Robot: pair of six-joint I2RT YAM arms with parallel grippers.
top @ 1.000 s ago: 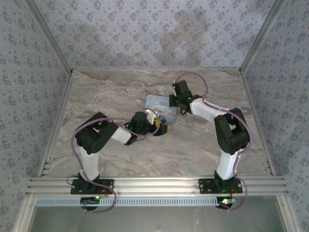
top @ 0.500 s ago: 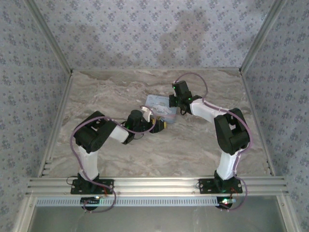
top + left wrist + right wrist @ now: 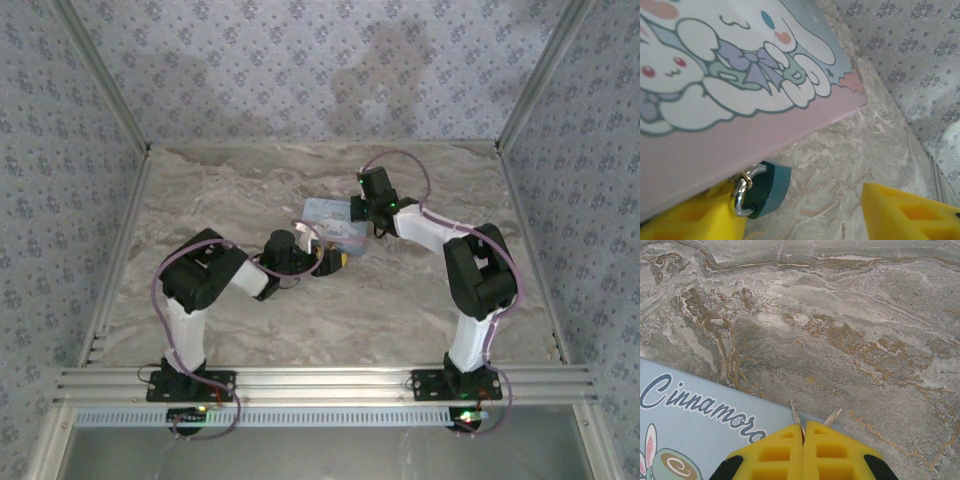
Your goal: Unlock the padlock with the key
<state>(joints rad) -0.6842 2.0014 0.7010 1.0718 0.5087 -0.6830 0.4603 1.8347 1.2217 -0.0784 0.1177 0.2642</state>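
Observation:
The padlock (image 3: 762, 189), small and dark teal with a silver shackle, hangs from the front edge of the pale blue cartoon-printed tin box (image 3: 740, 85). My left gripper (image 3: 800, 212) is open. One yellow finger (image 3: 690, 217) sits right beside the shackle under the box edge, the other (image 3: 910, 212) stands well to the right. My right gripper (image 3: 804, 427) is shut on the key (image 3: 796, 414), whose thin metal blade pokes out over the box's corner (image 3: 700, 425). From above, the left gripper (image 3: 336, 260) is at the near side of the box (image 3: 328, 214) and the right gripper (image 3: 356, 214) at its right end.
The marbled table (image 3: 420, 290) stretches round the box, enclosed by patterned walls (image 3: 300, 70). A metal rail (image 3: 320, 382) runs along the near edge by both arm bases. A second thin metal sliver (image 3: 832, 416) sticks out beside the key blade.
The left arm's wrist has turned beside the box. Its fingers stay open. The right arm and the box have not moved.

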